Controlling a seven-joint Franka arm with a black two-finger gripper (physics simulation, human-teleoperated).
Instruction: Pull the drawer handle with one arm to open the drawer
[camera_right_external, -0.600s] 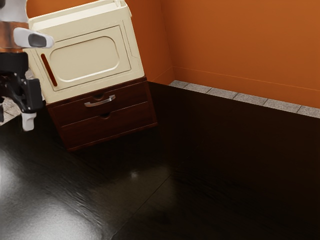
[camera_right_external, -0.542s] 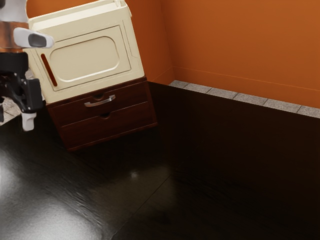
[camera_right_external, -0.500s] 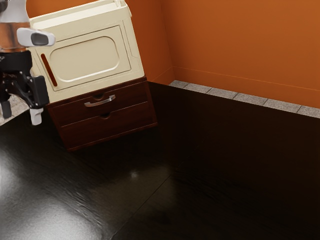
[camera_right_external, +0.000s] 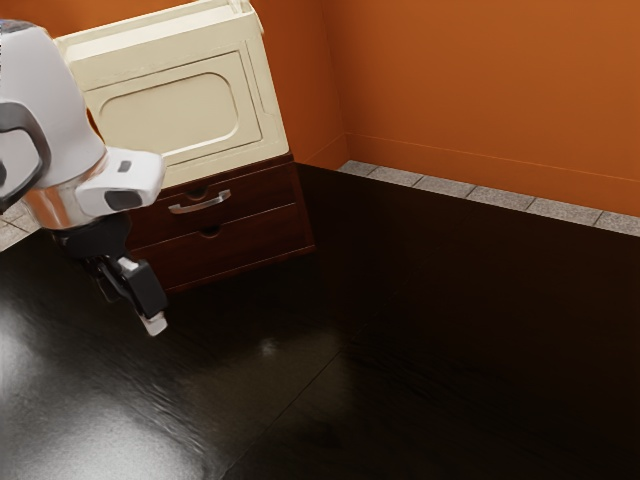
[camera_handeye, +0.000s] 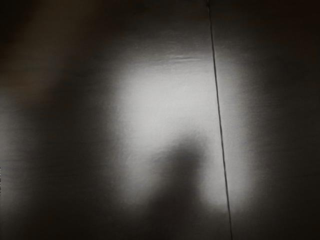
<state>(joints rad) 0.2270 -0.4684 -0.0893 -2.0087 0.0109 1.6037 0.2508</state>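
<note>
Handle of curved silver metal (camera_right_external: 200, 207), exterior view: on dark-brown wooden upper drawer (camera_right_external: 255, 199), drawer closed. Our black gripper (camera_right_external: 148, 303) stands apart, toward exterior view's left; we cannot tell opening or hold. Wrist view: we see glossy black tabletop (camera_handeye: 280, 125), pale reflection (camera_handeye: 170, 100), thin dark seam (camera_handeye: 220, 125).

Arm (camera_right_external: 50, 90) white, enters from the exterior view's left, bends downward. Copper-coloured band (camera_right_external: 62, 204) near the wrist; pale rounded housing (camera_right_external: 125, 185) juts toward the exterior view's right. Black gripper (camera_right_external: 145, 289) hangs below, tilted, pointing down and toward that same side.
</note>
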